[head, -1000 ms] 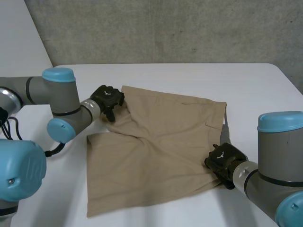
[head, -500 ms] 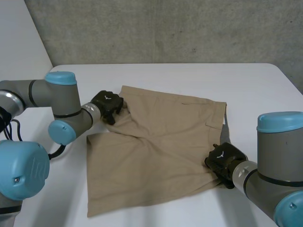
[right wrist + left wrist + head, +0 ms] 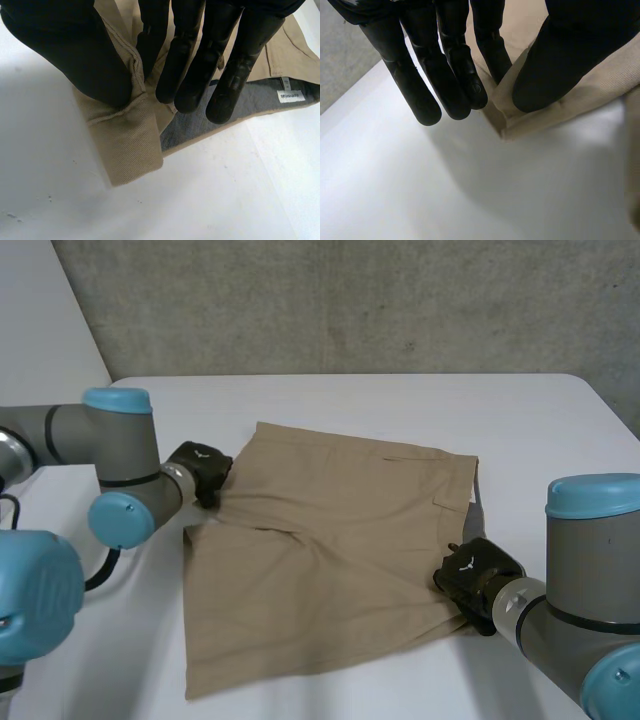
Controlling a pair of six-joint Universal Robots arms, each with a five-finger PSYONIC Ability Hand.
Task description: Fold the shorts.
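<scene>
Tan shorts (image 3: pixel 330 540) lie spread flat on the white table (image 3: pixel 400 405). My left hand (image 3: pixel 199 467) sits at the shorts' left edge, near the far left corner. In the left wrist view its thumb (image 3: pixel 560 60) and fingers (image 3: pixel 451 75) pinch a corner of the tan cloth (image 3: pixel 600 85). My right hand (image 3: pixel 474 576) is at the near right corner of the shorts. In the right wrist view its thumb (image 3: pixel 75 60) and fingers (image 3: pixel 200 55) pinch the thick folded hem (image 3: pixel 131 145), with grey lining (image 3: pixel 250 102) and a small label showing behind.
A concrete wall (image 3: pixel 350 300) stands behind the table's far edge. My left forearm (image 3: pixel 125 515) lies over the table left of the shorts, and my right forearm (image 3: pixel 560 630) comes in at the near right. Bare table surrounds the cloth.
My left hand has slid left off the cloth's top to its left edge and closed on it. The wrinkle there remains. The right hand has stayed put.
</scene>
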